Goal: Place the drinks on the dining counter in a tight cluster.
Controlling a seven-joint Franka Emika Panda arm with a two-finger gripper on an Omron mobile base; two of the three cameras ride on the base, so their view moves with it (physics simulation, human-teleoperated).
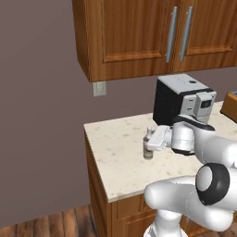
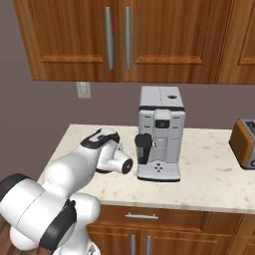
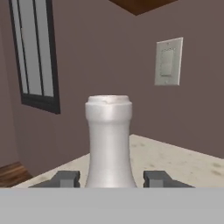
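One gripper [image 1: 149,140], white with dark finger tips [image 3: 65,178], held level over the speckled beige stone counter [image 1: 120,157]. The jaws stand apart, one tip on each side of the bottle's body; a gap shows between each tip and the bottle in the hand view, so whether they touch it cannot be told.

One small narrow-necked bottle [image 1: 148,149], pale grey-white in the hand view and brownish in the left base view, standing upright on the counter between the fingers. Its contents cannot be told.

Counter: the bottle stands near the left end, well in from the front edge, with bare stone to its left and in front. The left edge drops to a wooden floor [image 1: 51,224].

One silver-and-black coffee machine [image 2: 159,132], just beyond the arm to the right.

One orange-sided toaster [image 2: 244,143], at the far right.

One white wall switch plate [image 3: 168,61], behind the counter.

Wooden wall cabinets [image 2: 124,40] above; two long metal handles [image 2: 108,37] side by side.

One dark-framed window [image 3: 35,57], far left wall.
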